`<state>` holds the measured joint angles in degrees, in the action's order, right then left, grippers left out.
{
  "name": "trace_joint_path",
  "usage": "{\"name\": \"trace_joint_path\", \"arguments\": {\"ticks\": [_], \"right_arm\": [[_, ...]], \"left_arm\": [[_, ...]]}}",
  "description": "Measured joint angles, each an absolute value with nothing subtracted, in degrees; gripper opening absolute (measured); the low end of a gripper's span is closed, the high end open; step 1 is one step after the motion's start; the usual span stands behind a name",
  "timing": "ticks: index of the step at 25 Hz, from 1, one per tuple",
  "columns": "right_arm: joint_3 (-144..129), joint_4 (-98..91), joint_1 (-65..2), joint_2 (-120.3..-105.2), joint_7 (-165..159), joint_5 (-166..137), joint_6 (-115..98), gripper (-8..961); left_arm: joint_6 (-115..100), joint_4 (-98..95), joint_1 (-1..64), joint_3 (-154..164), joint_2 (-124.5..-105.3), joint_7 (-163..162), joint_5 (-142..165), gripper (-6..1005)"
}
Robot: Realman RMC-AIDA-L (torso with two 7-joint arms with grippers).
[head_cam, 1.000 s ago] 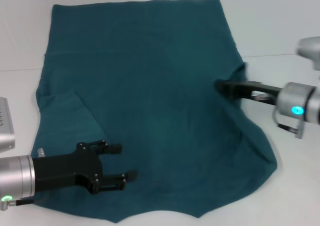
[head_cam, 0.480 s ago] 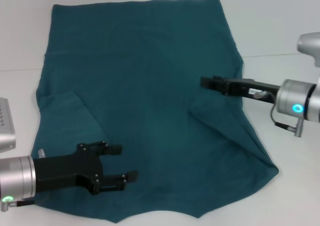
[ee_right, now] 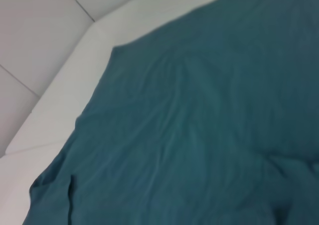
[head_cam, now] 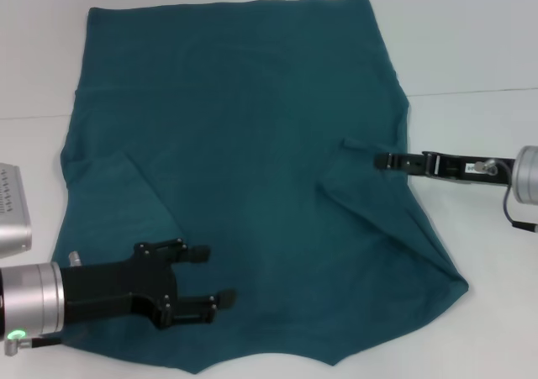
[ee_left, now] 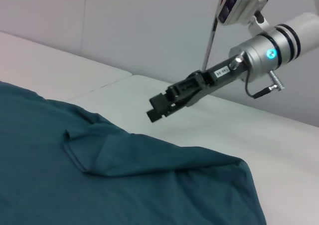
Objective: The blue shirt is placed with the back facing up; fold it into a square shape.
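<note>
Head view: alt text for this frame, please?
A blue shirt lies spread on a white table, both sleeves folded inward. The left gripper hovers open over its near left part; the right gripper is beside the right sleeve fold.

The shirt (head_cam: 244, 169) lies spread flat across the middle of the table (head_cam: 471, 51), its straight edge at the far side and its wavy edge at the near side. On the left, a sleeve flap (head_cam: 118, 186) is folded in over the body. On the right, another sleeve flap (head_cam: 370, 190) lies folded inward on top of the body. The left gripper (head_cam: 206, 285) hangs over the near left part of the shirt, fingers parted. The right gripper (head_cam: 382, 160) sits at the right edge of the shirt, just beside the folded right flap, its arm reaching in from the right. The left arm's wrist camera shows at the far left, clear of the shirt.
</note>
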<state>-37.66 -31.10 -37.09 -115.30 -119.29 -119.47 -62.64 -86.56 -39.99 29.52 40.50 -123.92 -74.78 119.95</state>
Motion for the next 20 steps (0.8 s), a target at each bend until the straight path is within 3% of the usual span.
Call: {"name": "trace_joint_path", "arguments": {"ticks": [4, 14, 20], "right_arm": [[-37.69, -32.77, -35.93, -114.79, -122.31, -120.73, -65.77, 944], [-37.63, -33.45, -33.23, -113.80, -126.30, -123.44, -72.37, 945], [-37.71, -33.20, -32.42, -113.99, -126.47, -123.48, -72.84, 945]], "left_arm": [[-86.57, -39.99, 29.38, 40.52, -123.93, -74.79, 120.01, 825], [-86.62, -39.90, 29.11, 40.52, -123.93, -74.79, 120.06, 825], [-86.82, -39.90, 29.09, 40.51, -124.02, -74.79, 120.06, 825]]}}
